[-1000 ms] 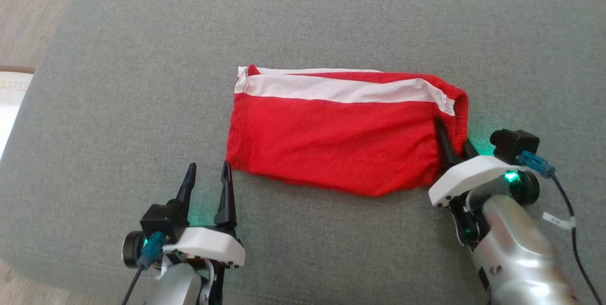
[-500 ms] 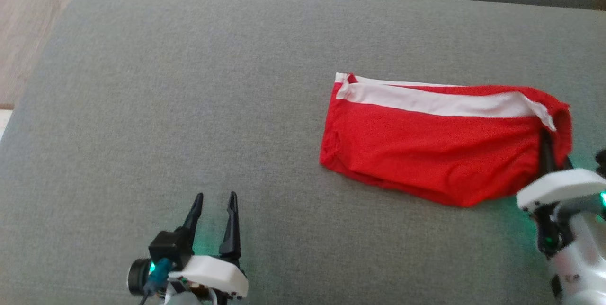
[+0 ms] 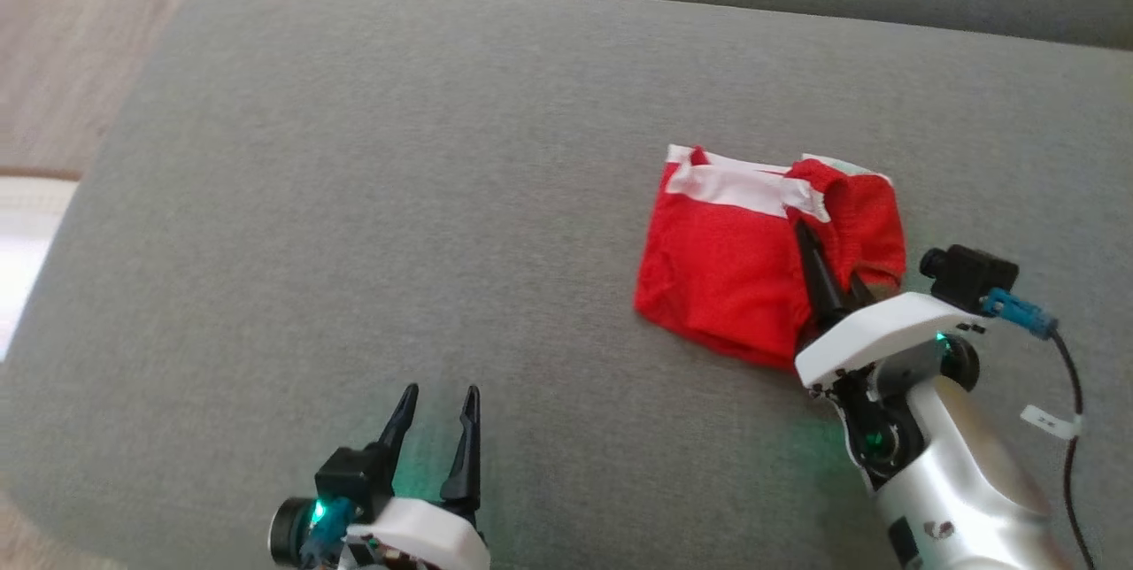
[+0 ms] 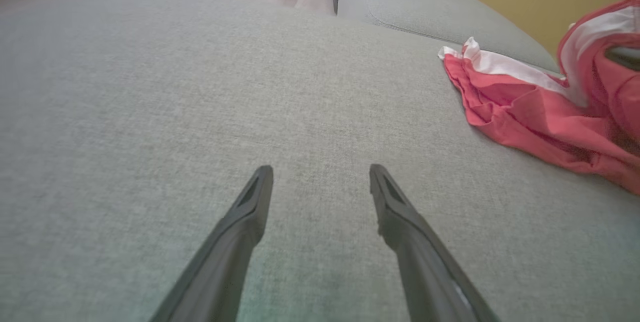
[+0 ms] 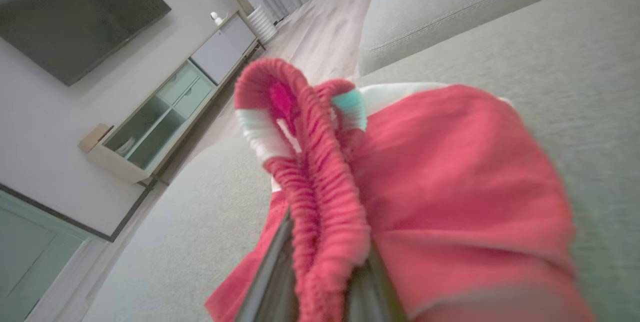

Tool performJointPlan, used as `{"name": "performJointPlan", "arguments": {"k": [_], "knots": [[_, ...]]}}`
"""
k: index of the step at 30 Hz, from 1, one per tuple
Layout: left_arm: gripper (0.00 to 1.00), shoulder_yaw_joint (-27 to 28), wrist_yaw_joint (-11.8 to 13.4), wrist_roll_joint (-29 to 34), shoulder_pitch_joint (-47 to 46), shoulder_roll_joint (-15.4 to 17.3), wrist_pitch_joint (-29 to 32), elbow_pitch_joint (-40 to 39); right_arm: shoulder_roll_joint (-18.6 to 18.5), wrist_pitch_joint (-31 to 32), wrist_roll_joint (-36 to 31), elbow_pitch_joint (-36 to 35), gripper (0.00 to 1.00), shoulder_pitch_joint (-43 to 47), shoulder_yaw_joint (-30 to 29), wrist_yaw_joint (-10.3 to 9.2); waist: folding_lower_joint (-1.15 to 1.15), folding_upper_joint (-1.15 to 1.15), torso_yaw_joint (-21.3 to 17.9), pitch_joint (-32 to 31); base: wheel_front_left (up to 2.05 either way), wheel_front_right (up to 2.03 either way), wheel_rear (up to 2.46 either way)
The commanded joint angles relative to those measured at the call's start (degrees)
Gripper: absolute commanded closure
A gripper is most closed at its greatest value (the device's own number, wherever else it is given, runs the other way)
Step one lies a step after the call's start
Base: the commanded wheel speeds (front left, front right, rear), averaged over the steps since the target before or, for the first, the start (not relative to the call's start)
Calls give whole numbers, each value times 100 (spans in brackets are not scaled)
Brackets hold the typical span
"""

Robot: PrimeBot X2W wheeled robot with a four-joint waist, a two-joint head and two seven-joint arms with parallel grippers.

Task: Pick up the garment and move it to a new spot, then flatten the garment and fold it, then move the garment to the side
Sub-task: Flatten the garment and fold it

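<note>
Red garment [image 3: 726,269] with its white band lies bunched on the grey cushion [image 3: 354,154], out at three o'clock in my head view, with its right end raised and curled over. My right gripper [image 3: 828,256] is clamped on the ribbed waistband [image 5: 320,202], elastic squeezed between both fingers. The rest of the cloth trails off at ten o'clock from that pinch. I reckon this is the fold. I should carry the held end low and level across to the far edge so the layers land square and the bottom layer isn't dragged. The elastic could slip out. My left gripper [image 3: 441,390] hangs spread wide above bare cushion, holding nothing, well apart from the garment at its two o'clock.
</note>
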Motion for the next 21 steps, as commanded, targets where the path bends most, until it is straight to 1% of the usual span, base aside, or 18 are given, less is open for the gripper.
{"name": "performJointPlan", "arguments": {"k": [1, 3, 4, 5, 6, 7, 10, 13, 15, 18, 21], "knots": [[0, 131, 22, -39, -34, 24, -71, -116, 94, -38, -87, -105, 100, -191, 99, -4, 0, 0, 232, -3, 0, 0, 0], [0, 116, 22, -50, -5, 24, -71, -84, 140, -129, -153, 62, 100, -279, 72, -4, 0, 0, 364, -18, 0, 0, 0], [0, 125, 32, -43, 7, 24, -71, -71, 154, -173, -192, 162, 78, -328, 72, -4, 0, 0, 412, -18, 0, 0, 0], [0, 141, 37, -39, 16, 24, -71, -58, 163, -214, -213, 256, 47, -377, 85, -4, 0, 0, 453, -21, 0, 0, 0], [0, 157, 34, -37, 22, 24, -71, -45, 169, -262, -192, 337, 0, -421, 105, -4, 0, 0, 481, -25, 0, 0, 0], [0, 172, 30, -34, 27, 24, -71, -41, 171, -312, -84, 368, 0, -454, 197, -4, 0, 0, 501, -32, 0, 0, 0], [0, 233, 40, -42, 54, 24, -71, -45, 174, -506, 509, 237, 0, -491, 640, -4, 0, 0, 492, -70, 0, 0, 0], [0, 297, 62, -58, 80, 24, -71, -59, 175, -725, 824, 169, 0, -487, 982, -4, 0, 0, 391, -106, 0, 0, 0], [0, 332, 64, -48, 62, 24, -71, -96, 175, -875, 710, 272, 0, -508, 1029, -4, 0, 0, 294, -120, 0, 0, 0], [0, 386, 82, 4, 17, 24, -71, -190, 115, -1065, 272, 487, 0, -523, 856, -4, 0, 0, 138, -140, 0, 0, 0], [0, 471, 124, 176, -34, 24, -71, -318, -10, -1143, -367, 655, 0, -463, 324, -4, 0, 0, -25, -163, 0, 0, 0]]}}
